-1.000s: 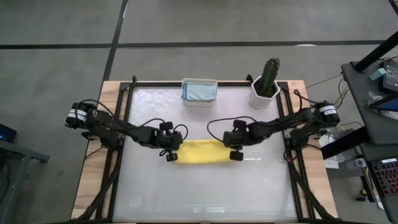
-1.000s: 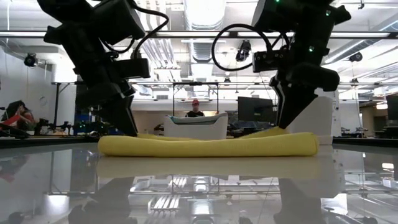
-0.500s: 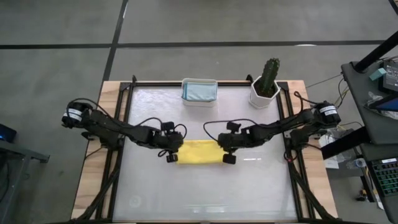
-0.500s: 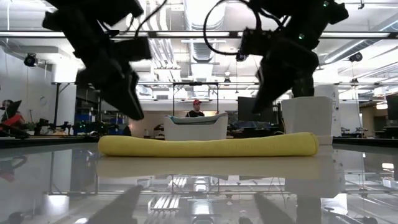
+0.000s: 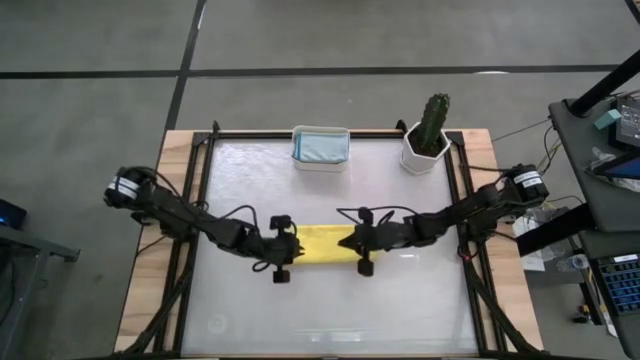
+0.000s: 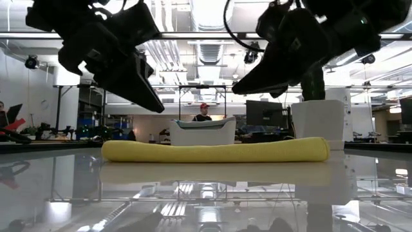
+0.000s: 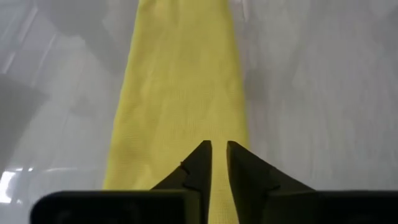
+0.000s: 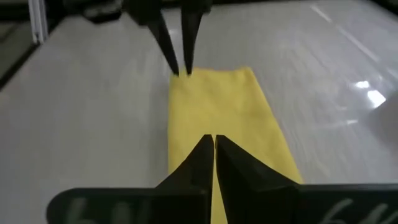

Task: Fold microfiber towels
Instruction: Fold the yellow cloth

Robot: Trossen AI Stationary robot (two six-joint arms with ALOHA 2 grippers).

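Yellow towel folded into a long strip, a gripper over each end

At the left, the left gripper [image 5: 283,258] hangs above the strip's left end, its dark, wedge-shaped fingers [image 7: 200,163] drawn nearly together with only a thin slit between them, holding nothing. The yellow microfiber towel [image 5: 322,241] lies flat mid-table as a narrow, soft band with rounded folded edges and a fine nap, resting on the glossy, mirror-like table [image 5: 330,310]. Over its right end the right gripper [image 5: 364,249] has its pointed fingers [image 8: 225,160] pressed shut, empty, tips above the cloth. Behind, a white rectangular tub [image 5: 320,148] holds pale blue cloth; right of it stands a ribbed green cactus [image 5: 435,116] in a white faceted pot.
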